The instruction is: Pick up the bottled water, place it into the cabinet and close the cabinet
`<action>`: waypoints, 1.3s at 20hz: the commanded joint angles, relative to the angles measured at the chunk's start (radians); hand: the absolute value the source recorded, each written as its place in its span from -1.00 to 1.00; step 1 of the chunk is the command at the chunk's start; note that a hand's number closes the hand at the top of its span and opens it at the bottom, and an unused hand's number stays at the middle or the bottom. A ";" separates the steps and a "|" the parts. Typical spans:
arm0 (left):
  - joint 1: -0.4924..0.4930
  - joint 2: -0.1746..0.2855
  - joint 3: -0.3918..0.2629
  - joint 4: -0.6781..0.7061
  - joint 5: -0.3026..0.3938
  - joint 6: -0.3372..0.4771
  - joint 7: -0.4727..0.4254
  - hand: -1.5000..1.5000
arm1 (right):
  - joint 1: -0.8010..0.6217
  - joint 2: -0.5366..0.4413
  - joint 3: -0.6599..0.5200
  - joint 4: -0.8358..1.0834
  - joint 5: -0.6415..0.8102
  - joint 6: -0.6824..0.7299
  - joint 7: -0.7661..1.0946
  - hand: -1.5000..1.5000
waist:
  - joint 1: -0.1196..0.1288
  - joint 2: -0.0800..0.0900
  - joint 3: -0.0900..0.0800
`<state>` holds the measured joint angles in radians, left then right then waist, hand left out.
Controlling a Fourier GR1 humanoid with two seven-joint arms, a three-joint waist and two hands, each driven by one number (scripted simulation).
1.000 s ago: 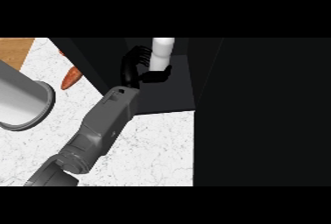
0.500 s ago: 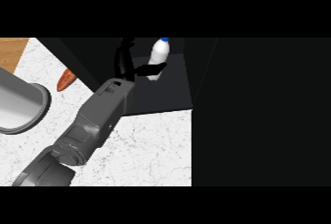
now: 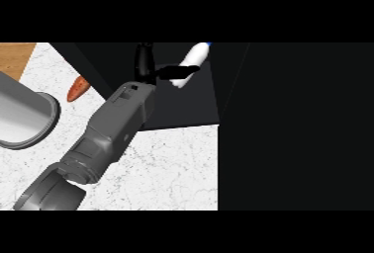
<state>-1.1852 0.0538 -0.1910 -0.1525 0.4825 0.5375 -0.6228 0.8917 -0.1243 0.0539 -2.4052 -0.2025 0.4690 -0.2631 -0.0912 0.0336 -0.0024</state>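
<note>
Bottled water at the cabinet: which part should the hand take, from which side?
Take the bottled water round its lower body, from the view's left. The body is a plain cylinder narrowing to the blue cap, and it leans cap-end up and right, so its left flank faces the arm.
</note>
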 commanded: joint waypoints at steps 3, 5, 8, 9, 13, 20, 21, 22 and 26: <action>-0.001 0.000 0.044 -0.042 0.030 -0.149 -0.063 -1.00 | 0.051 0.004 0.010 -0.063 -0.064 0.016 0.016 -1.00 | 0.026 -0.016 0.001; 0.021 -0.051 0.037 -0.059 0.020 -0.159 -0.102 -1.00 | 0.047 0.011 0.007 -0.048 -0.056 0.015 0.009 -1.00 | 0.043 -0.022 0.002; 0.036 -0.052 0.047 -0.070 0.043 -0.139 -0.104 -1.00 | 0.088 0.026 0.062 -0.095 -0.021 0.013 0.030 -1.00 | 0.035 -0.024 0.001; 0.024 -0.051 0.049 -0.066 0.022 -0.162 -0.081 -1.00 | 0.090 0.021 0.023 -0.131 -0.058 -0.017 0.065 -1.00 | 0.056 -0.026 0.001; 0.056 -0.053 0.029 -0.135 0.039 -0.156 -0.042 -1.00 | 0.062 0.022 0.042 -0.134 -0.054 -0.028 0.086 -1.00 | 0.069 -0.032 0.002; 0.259 -0.054 -0.114 -0.376 0.116 -0.189 -0.021 -1.00 | 0.088 0.047 0.121 -0.139 0.018 -0.056 0.104 -1.00 | 0.075 -0.041 0.001; 0.318 -0.054 -0.164 -0.409 0.140 -0.213 -0.047 -1.00 | 0.038 0.038 0.098 -0.139 -0.009 -0.071 0.129 -1.00 | 0.072 -0.037 0.001; 0.330 -0.054 -0.180 -0.474 0.137 -0.198 -0.018 -1.00 | 0.054 0.050 0.119 -0.121 0.028 -0.074 0.111 -1.00 | 0.083 -0.043 0.002; 0.418 -0.054 -0.233 -0.640 0.174 -0.239 0.020 -1.00 | 0.090 0.033 0.114 -0.121 0.011 -0.046 0.074 -1.00 | 0.088 -0.048 0.002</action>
<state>-0.8570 0.0004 -0.3627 -0.6411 0.6225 0.3265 -0.6232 0.9376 -0.0810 0.1645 -2.4237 -0.1879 0.4174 -0.2088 -0.0091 -0.0086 -0.0008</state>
